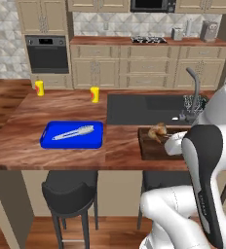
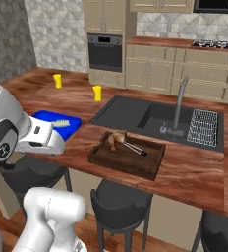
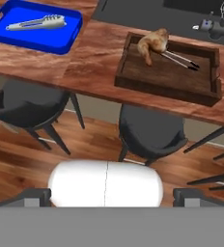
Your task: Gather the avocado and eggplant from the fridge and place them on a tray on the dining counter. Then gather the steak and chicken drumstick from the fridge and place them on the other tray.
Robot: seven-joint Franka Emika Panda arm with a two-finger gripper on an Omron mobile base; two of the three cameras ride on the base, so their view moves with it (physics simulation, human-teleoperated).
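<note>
**Drumstick on the wooden tray, hand pulled back**

While your gripper (image 3: 106, 195) hung wide open and empty, high before the stools, the chicken drumstick (image 3: 151, 42) lay ahead and below on the brown tray (image 3: 169, 75), apparently touching tongs (image 3: 180, 59).

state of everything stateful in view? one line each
Gripper: fingers wide open, holding nothing.
Chicken drumstick: lying in the wooden tray, at one corner.
Wooden tray: on the counter, holds the drumstick and dark tongs.
Blue tray: on the counter, holds only light tongs.
Wall oven: door shut.
Faucet: no water seen running.
</note>
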